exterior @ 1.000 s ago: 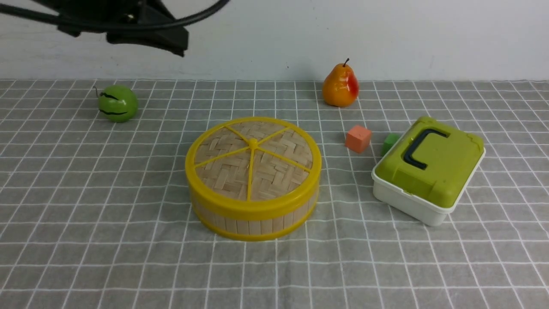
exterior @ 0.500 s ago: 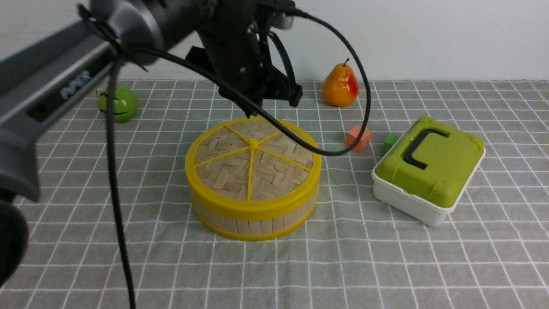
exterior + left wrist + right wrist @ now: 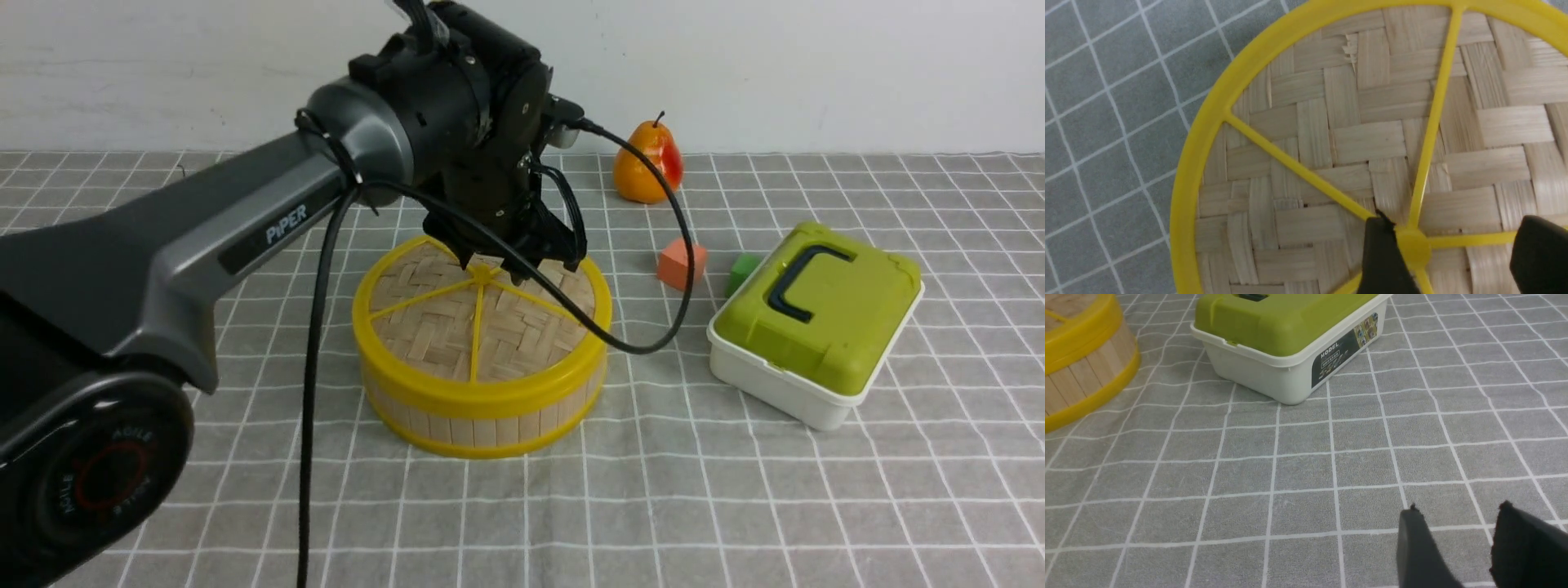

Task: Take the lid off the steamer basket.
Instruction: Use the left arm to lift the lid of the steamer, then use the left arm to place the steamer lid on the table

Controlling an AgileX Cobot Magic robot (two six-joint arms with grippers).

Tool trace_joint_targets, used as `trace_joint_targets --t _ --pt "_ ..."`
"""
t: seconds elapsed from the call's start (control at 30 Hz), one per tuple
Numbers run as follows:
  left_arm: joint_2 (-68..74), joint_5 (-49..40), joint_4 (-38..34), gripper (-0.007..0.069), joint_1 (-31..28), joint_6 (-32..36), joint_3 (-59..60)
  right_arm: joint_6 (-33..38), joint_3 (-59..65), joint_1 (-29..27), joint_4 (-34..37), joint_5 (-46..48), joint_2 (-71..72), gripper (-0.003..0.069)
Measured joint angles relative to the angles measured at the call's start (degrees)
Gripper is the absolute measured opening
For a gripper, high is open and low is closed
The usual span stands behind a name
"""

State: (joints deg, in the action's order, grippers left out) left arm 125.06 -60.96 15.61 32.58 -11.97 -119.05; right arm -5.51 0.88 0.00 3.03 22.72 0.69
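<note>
The lid [image 3: 457, 327] of woven tan bamboo with yellow rim and spokes sits on the steamer basket [image 3: 482, 420] at the middle of the cloth. My left gripper [image 3: 498, 273] hangs open just over the lid's centre knob [image 3: 1412, 247]; one finger [image 3: 1384, 257] is against the knob, the other [image 3: 1541, 253] stands apart from it. The lid fills the left wrist view [image 3: 1355, 134]. My right gripper [image 3: 1457, 522] is open and empty low over bare cloth, out of the front view. The basket's wall shows in the right wrist view [image 3: 1073, 379].
A white box with green lid and black handle [image 3: 816, 314] stands right of the basket, also in the right wrist view [image 3: 1286, 339]. An orange cube [image 3: 682, 263], a green cube [image 3: 741, 269] and a pear [image 3: 647, 163] lie behind it. A black cable [image 3: 653, 278] loops off the left arm.
My left arm has swung in from the upper left and come down, bringing its open gripper over the lid's centre knob. The lid and basket have not moved.
</note>
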Motion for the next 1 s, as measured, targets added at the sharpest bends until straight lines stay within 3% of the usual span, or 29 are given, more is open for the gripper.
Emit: trace_joint_targets --t 0.2,0.37,0.77,1.0 --pt "1.63 -0.68 1.63 0.0293 0.04 -5.14 -0.30 0.00 0.00 -0.02 0.00 0.00 0.00 0.0241" --pt "1.63 -1.48 3.05 0.0103 0.04 -7.73 -0.41 0.00 0.00 0.00 0.00 0.00 0.00 0.0241" --pt "-1.30 -1.76 3.92 0.0103 0.11 -11.03 -0.26 0.00 0.00 0.00 0.00 0.00 0.00 0.0241" --pt "-16.81 -1.99 11.37 0.0103 -1.05 -11.50 -2.44 0.00 0.00 0.00 0.00 0.00 0.00 0.0241"
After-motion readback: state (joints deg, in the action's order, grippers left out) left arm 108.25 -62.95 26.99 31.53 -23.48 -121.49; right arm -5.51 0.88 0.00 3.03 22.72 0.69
